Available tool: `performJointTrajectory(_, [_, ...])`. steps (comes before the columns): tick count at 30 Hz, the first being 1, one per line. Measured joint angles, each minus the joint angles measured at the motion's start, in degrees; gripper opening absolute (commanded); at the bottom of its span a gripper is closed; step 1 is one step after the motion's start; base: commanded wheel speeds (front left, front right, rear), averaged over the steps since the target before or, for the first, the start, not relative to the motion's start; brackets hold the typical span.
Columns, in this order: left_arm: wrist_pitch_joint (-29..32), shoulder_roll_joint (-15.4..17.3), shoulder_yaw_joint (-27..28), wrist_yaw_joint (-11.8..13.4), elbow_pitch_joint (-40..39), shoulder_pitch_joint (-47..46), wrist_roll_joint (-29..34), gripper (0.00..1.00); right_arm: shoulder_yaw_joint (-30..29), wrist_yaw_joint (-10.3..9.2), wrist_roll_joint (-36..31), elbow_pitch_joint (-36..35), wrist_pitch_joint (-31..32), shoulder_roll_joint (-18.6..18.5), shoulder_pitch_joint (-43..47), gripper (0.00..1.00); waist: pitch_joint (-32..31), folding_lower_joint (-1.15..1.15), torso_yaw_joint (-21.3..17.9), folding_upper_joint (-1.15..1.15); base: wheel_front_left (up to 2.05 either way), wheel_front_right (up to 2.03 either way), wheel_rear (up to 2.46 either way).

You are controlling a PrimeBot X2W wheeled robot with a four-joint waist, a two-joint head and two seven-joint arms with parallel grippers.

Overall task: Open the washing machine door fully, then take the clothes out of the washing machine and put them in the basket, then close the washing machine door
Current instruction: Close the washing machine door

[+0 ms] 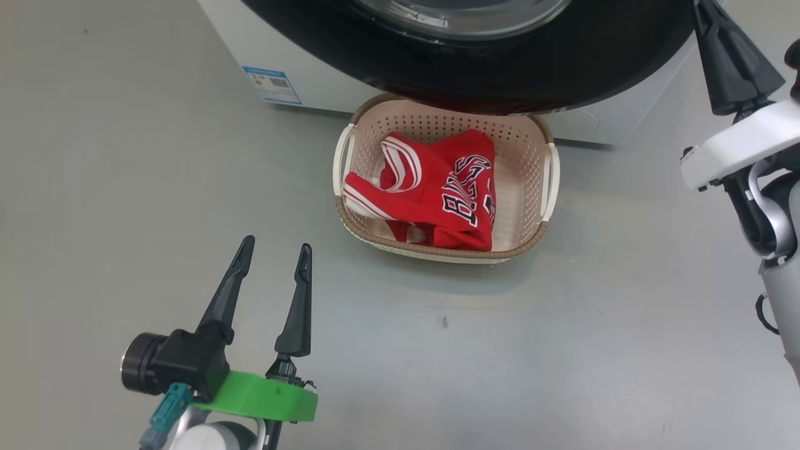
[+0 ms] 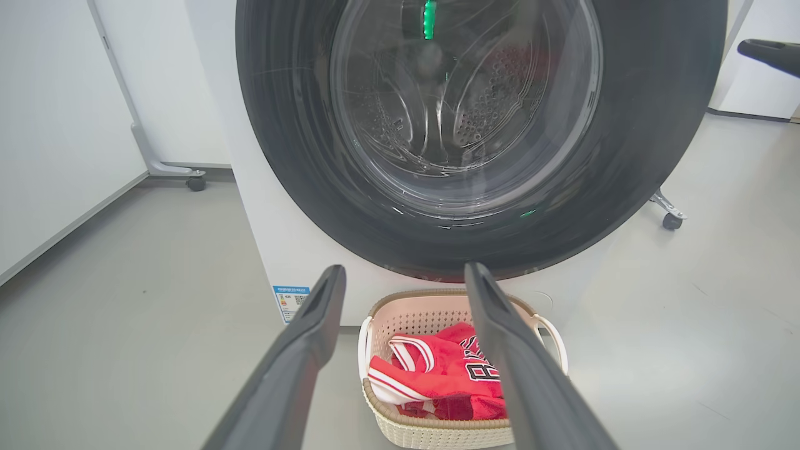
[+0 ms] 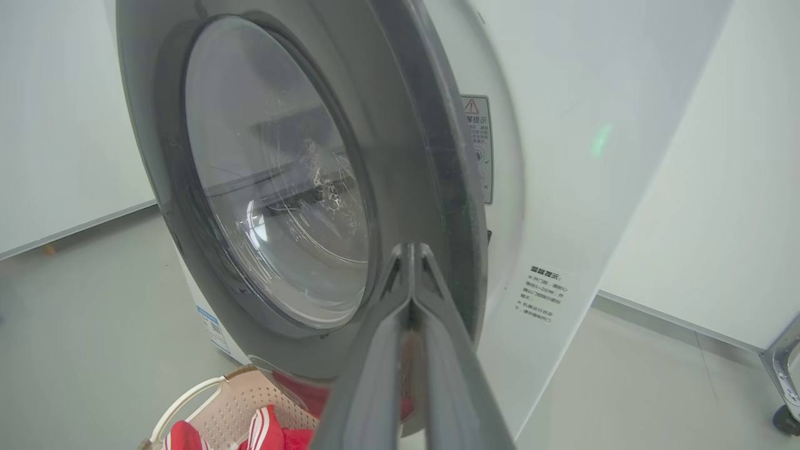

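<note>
— Grey floor [image 1: 562,350], smooth all round the machine. Where are the clothes [image 1: 437,194]?

— In the basket [image 1: 437,253]. It's a red jersey with white stripes and dark lettering, crumpled toward the basket's near left. The basket stands on the floor hard by the washing machine [image 1: 312,69], its far rim tucked under the lower edge of the washing machine door [image 1: 562,62]. My guess is it was put there so a garment pulled from the drum has only a short drop.

— And the door?

— Swung across the opening, black ring facing out. Through the glass bowl I see the steel drum [image 2: 462,112] and no garment I can make out. In the right wrist view the door's edge sits very close to the white front panel. Whether it is latched, I cannot tell.

— What is the right gripper [image 3: 411,250] doing?

— Its fingers are pressed together with nothing between them, tips up at the door's right edge. Fingers closed like that make one firm point for pushing, which suits the last step, closing the door. Touching or just short of it, I can't say.

— Left gripper [image 1: 277,245]?

— Fingers spread wide and empty, low over the floor to the near left of the basket. It is apart from the basket and points toward the machine. Probably parked clear of the door's swing.
</note>
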Motion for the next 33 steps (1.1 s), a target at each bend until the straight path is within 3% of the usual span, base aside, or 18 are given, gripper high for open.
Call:
performJointTrajectory(13, [-1.91, -0.74, -1.45, -0.31, 3.25, -4.47, -0.68, 1.0, 0.04, 0.67, -0.13, 7.13, 1.41, -0.42, -7.12, 0.0, 4.5, 0.0, 5.36, 0.0, 0.0, 0.0, 0.0])
performJointTrajectory(33, [-3.67, -1.02, -3.08, -0.3, 7.25, -6.19, -1.41, 1.0, -2.26, 1.26, 0.73, 15.86, 1.41, -0.99, -15.17, 0.0, 5.34, 0.0, 6.69, 0.0, 0.0, 0.0, 0.0])
